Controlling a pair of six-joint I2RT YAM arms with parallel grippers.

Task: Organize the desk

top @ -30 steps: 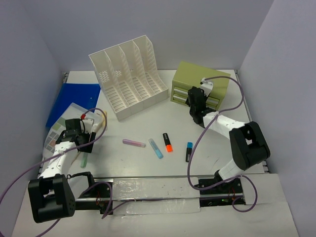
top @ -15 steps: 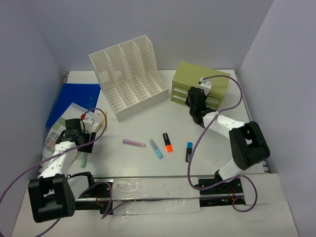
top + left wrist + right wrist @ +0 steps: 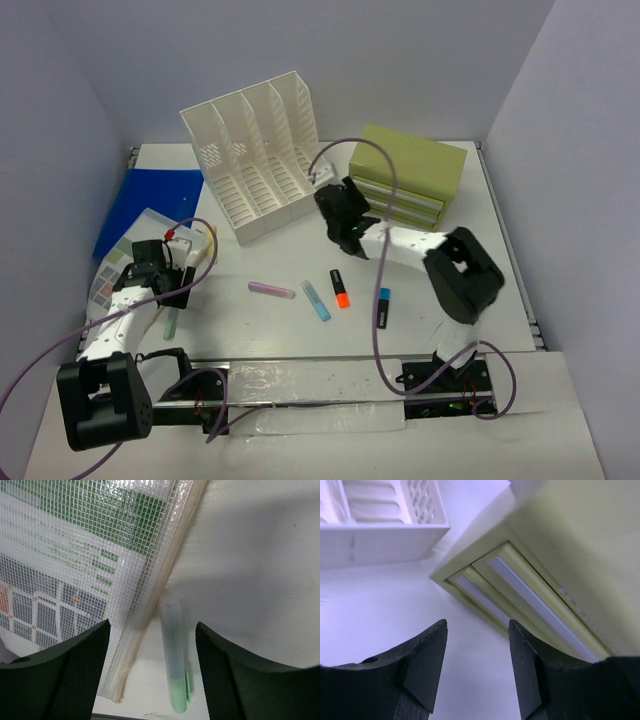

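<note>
Now, the left jaws (image 3: 151,628) hang released low over the counter (image 3: 290,255) at the left of the overhead view. They grip nothing. A pale green marker (image 3: 173,655) lies flat on the white surface in the gap between them, clear of both fingers. Just beside it, toward the upper left of the wrist frame, sits a clear mesh zip pouch (image 3: 75,555) with printed sheets inside, its zip edge almost against the marker.

Over to the right jaws (image 3: 477,625): parted and empty. Bare counter shows between the two fingers, so they are above it, not touching anything. An olive-green drawer box (image 3: 555,580) fills the right of that wrist frame and a white file rack (image 3: 380,525) the upper left corner.

From above, the counter spreads under everything. Pink (image 3: 272,290), light-blue (image 3: 316,300), orange (image 3: 341,288) and dark-blue (image 3: 382,306) markers lie loose at centre. A blue folder (image 3: 150,205) rests at the left edge.
</note>
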